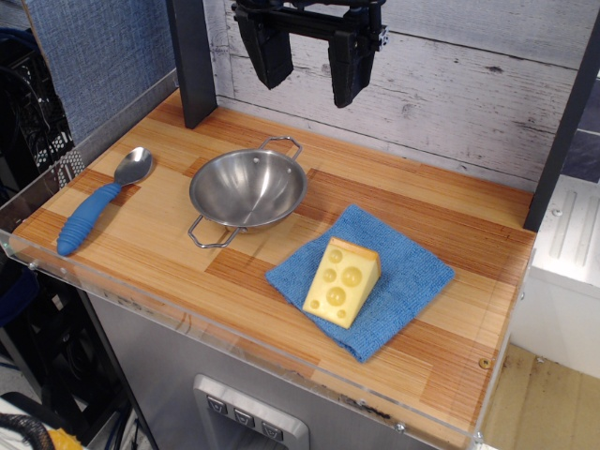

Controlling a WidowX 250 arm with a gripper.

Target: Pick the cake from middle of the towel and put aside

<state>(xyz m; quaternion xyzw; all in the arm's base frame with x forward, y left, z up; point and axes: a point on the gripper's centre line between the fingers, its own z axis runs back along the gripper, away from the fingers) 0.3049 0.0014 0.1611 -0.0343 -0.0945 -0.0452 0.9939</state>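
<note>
The cake (341, 281), a yellow cheese-like wedge with round holes, lies in the middle of the blue towel (412, 277) on the right part of the wooden table. My gripper (307, 67) hangs high at the top of the view, above the table's back edge, well clear of the cake. Its two black fingers (266, 52) stand apart and hold nothing.
A steel bowl (247, 190) with two handles sits left of the towel. A spoon (94, 206) with a blue handle lies at the far left. A dark post (192, 61) stands at the back left. A clear lip runs along the table's front edge (234, 323).
</note>
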